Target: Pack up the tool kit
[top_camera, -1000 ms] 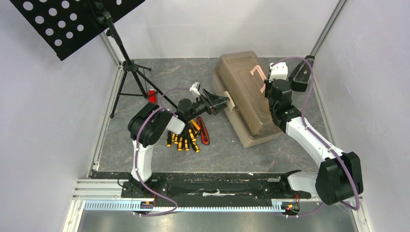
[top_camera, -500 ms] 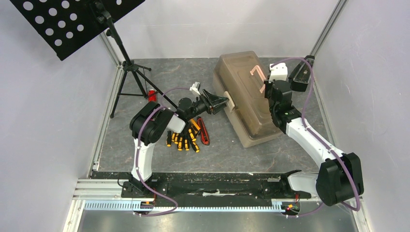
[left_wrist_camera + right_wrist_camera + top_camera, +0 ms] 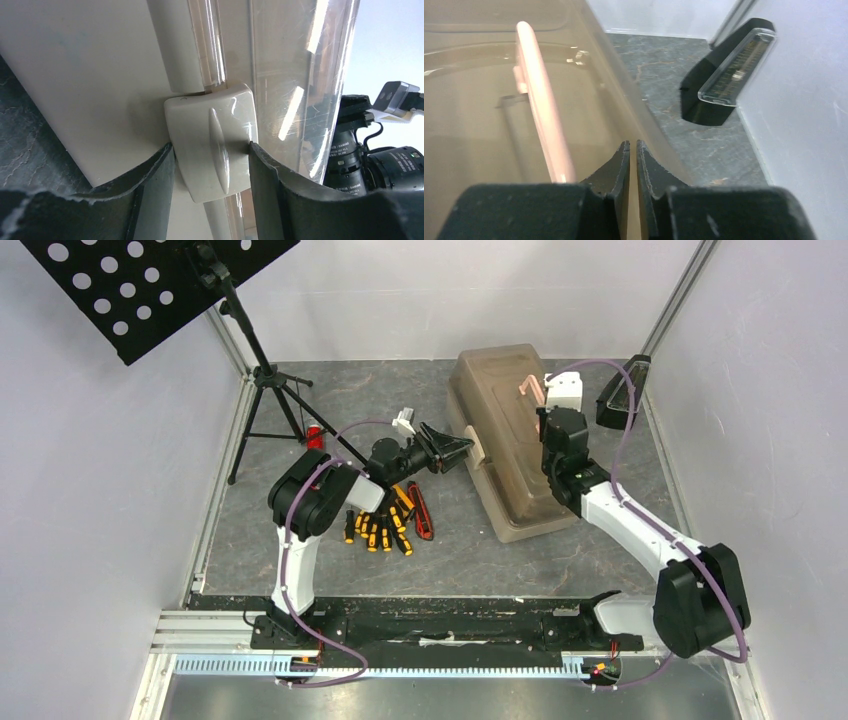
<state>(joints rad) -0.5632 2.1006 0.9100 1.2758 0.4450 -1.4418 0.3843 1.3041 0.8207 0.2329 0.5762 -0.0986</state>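
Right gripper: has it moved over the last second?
Yes. In the top view the right gripper has shifted left across the toolbox lid, away from the black case by the right wall.

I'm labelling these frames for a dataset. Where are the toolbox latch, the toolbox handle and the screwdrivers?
toolbox latch (image 3: 215, 145), left wrist view, on its raised centre ridge.
toolbox handle (image 3: 541, 110), right wrist view, midway along the pale bar.
screwdrivers (image 3: 378, 533), top external view, middle of the yellow-and-black pile.

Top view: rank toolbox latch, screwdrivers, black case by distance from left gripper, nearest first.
1. toolbox latch: right at the left gripper, on the box's left side.
2. screwdrivers: near-left, beside the left arm.
3. black case: far right corner.
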